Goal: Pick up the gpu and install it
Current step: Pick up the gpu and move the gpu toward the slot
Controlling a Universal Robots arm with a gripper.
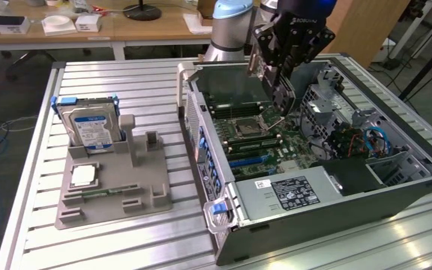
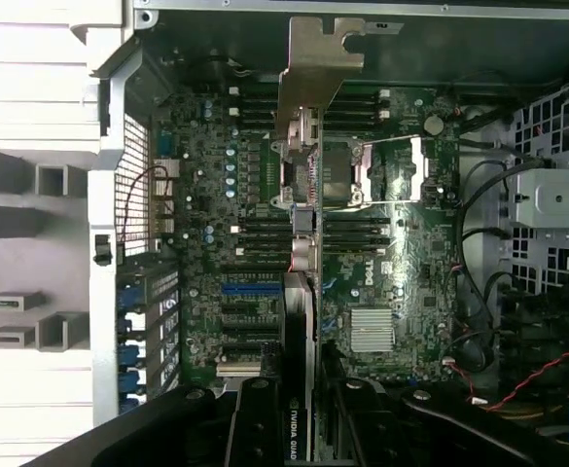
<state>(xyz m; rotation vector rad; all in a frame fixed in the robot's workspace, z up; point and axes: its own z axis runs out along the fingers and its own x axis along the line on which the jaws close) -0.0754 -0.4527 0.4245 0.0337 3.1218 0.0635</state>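
Observation:
The gpu (image 1: pixel 274 84), a thin card with a silver end bracket, hangs on edge above the open computer case (image 1: pixel 396 197), over the motherboard (image 1: pixel 265 143). My gripper (image 1: pixel 276 64) is shut on it from above. In the wrist view I look down the card's edge: the gpu (image 2: pixel 300 292) runs between my two black fingers (image 2: pixel 255 423), with its silver bracket (image 2: pixel 315 68) at the far end toward the case wall. The card hovers over the motherboard (image 2: pixel 401 282), beside the CPU socket (image 2: pixel 386 170) and close to the blue expansion slot (image 2: pixel 250 288). It is clear of the board.
A grey fixture tray (image 1: pixel 111 197) on the slatted table (image 1: pixel 126 79) holds a silver hard drive with blue rails (image 1: pixel 88 126), a small chip (image 1: pixel 85 175) and a RAM stick (image 1: pixel 99 193). The power supply (image 1: pixel 295 191) and drive cages (image 1: pixel 328 101) crowd the case. Cables (image 1: pixel 373 140) lie at its right.

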